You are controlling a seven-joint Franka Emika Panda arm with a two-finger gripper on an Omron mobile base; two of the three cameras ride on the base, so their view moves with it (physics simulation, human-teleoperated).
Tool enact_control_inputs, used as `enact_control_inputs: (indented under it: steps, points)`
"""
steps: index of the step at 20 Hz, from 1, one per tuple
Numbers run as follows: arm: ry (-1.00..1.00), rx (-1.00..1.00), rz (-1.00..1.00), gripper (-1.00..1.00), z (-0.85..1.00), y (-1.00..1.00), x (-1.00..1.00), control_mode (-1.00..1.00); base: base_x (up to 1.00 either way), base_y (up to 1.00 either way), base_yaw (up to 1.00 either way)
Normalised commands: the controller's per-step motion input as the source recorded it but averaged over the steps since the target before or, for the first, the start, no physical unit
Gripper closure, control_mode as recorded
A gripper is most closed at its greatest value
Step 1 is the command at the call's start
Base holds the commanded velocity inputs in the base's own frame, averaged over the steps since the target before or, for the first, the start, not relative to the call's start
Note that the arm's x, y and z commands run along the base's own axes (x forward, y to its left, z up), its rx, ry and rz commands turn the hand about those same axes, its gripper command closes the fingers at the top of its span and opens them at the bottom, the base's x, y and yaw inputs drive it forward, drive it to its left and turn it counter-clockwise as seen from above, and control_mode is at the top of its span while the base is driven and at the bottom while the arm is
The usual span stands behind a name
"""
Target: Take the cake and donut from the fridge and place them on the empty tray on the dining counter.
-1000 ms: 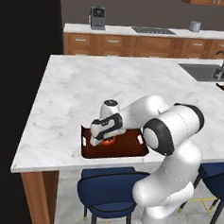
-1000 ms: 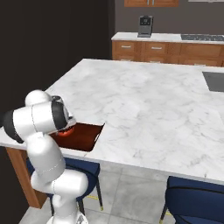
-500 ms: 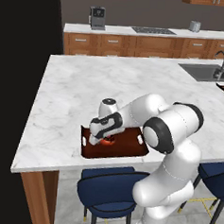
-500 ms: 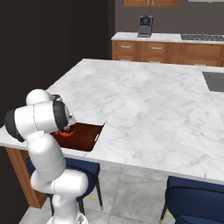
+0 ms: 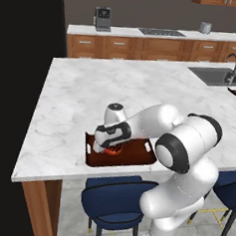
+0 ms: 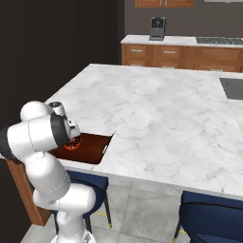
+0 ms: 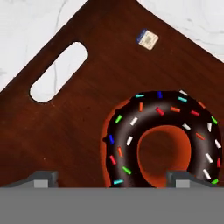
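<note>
Gripper (image 7: 111,179) is standing spread, the donut (image 7: 162,140) lying freed beneath it on the tray (image 7: 65,131); cake apparently still awaiting fetching.

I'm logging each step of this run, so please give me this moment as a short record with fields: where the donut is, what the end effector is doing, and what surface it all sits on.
donut: lying flat on the tray, chocolate glaze with coloured sprinkles
tray: dark reddish-brown, at the near edge of the dining counter, handle cut-out visible in the hand view
end effector: low over the tray, directly above the donut, jaws open, the fingertips spread wide with the donut below them, not gripped
cake: not on the visible part of the tray
stools: blue, tucked under the counter edge
</note>
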Motion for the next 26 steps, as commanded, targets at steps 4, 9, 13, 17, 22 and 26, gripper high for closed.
enact_control_inputs:
  steps: [4,9,13,17,22,26]
  points:
    - [-0.01,-0.03,0.0,-1.0,0.95,0.0,-0.08,-1.0,0.0,0.0,0.0]
    - [-0.23,-0.05,0.0,-1.0,0.92,-0.19,-0.85,-1.0,0.0,0.0,0.0]
    - [-0.48,0.01,0.0,-1.0,0.78,-0.61,-1.0,-1.0,0.0,0.0,0.0]
    - [-0.5,0.1,0.0,-1.0,0.9,-0.72,-1.0,-1.0,0.0,0.0,0.0]
    - [-0.41,0.17,-0.03,-1.0,1.0,-0.72,-0.99,-1.0,0.0,0.0,0.0]
    - [-0.13,0.21,-0.02,-1.0,1.0,-0.54,-0.85,-1.0,0.0,0.0,0.0]
